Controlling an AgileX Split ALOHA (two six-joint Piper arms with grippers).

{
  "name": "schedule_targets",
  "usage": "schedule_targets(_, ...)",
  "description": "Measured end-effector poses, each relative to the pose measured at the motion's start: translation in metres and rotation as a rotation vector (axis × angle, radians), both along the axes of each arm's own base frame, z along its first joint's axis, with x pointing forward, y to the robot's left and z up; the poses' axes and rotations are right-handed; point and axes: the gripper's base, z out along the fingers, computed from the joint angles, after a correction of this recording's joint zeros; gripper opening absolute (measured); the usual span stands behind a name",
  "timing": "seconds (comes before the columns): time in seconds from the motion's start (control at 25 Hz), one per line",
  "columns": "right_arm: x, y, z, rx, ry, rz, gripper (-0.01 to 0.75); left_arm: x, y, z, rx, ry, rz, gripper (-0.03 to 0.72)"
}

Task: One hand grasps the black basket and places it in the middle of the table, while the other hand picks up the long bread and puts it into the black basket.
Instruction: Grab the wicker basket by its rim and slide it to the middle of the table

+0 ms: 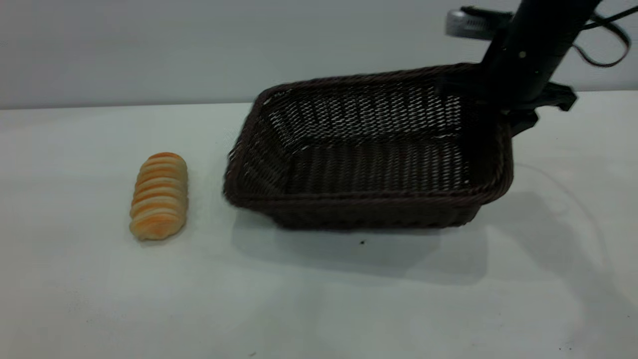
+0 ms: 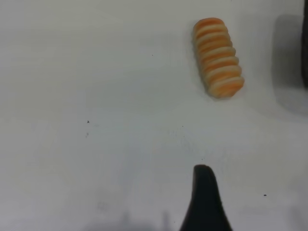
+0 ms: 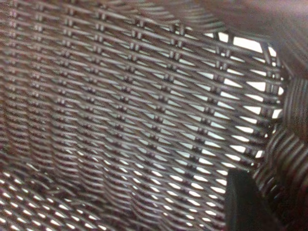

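Observation:
The black basket [image 1: 369, 149] is near the middle of the table [image 1: 319, 299], with its shadow spread beneath it. My right gripper [image 1: 504, 107] comes down from the upper right and is shut on the basket's right wall at the rim. The right wrist view is filled with the woven inside of the basket [image 3: 120, 106], with one black finger [image 3: 245, 202] against the weave. The long bread [image 1: 159, 195] lies on the table left of the basket, apart from it. It also shows in the left wrist view [image 2: 218, 57]. My left gripper [image 2: 204, 204] hovers over bare table, well short of the bread.
A grey wall runs behind the table's far edge. A black cable [image 1: 605, 47] hangs from the right arm. A few tiny dark specks [image 1: 362, 242] mark the tabletop.

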Motion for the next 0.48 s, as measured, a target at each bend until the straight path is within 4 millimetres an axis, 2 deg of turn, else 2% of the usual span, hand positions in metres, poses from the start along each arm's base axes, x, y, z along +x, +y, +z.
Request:
schedule_targets(0.2, 0.002, 0.011, -0.018, 0.084, 0.038, 0.111, 0.225, 0.0, 0.0, 0.0, 0.003, 0.001, -0.003, 0.568)
schedule_targets(0.48, 0.003, 0.013, -0.029, 0.095, 0.038, 0.171, 0.225, 0.0, 0.0, 0.0, 0.002, 0.003, -0.003, 0.568)
